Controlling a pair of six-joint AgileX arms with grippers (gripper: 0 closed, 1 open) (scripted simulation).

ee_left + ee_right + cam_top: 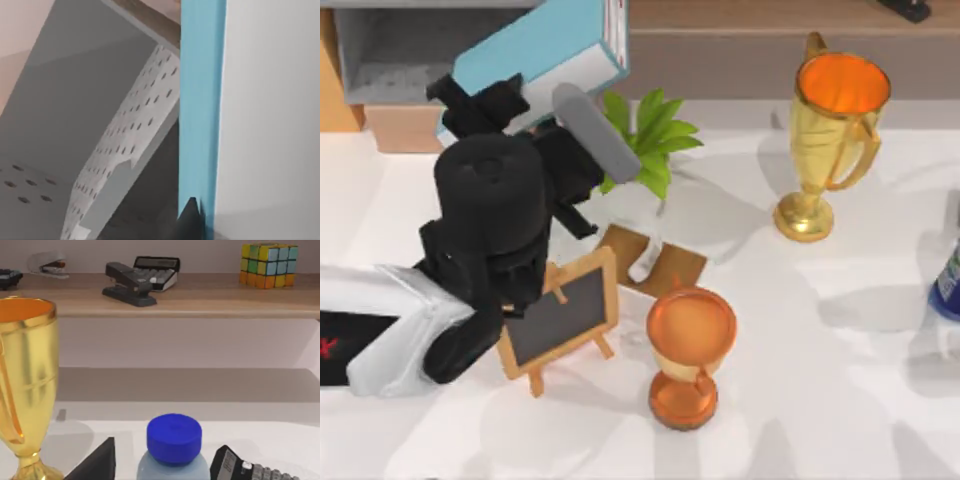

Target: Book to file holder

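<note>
Bright, even light throughout; soft grey shadows spread across the white table [820,400]; no glare.

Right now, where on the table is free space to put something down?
Free: the front right, between the bronze cup and the bottle. Crowded: back left, where the left gripper holds the book by the file holder.

The thick book [535,50] has a light-blue cover and white page edges, and the box-like file holder [390,50] is grey with rows of little dark holes and a tan wood panel. The tall cup trophy [830,140] is shiny gold with orange inside, and the small cup trophy [688,355] is copper-orange. The plastic bottle's round cap [174,437] is deep blue, the little easel board [560,320] is dark with a light wood frame, and the puzzle cube [268,265] on the brown shelf has many coloured squares.
</note>
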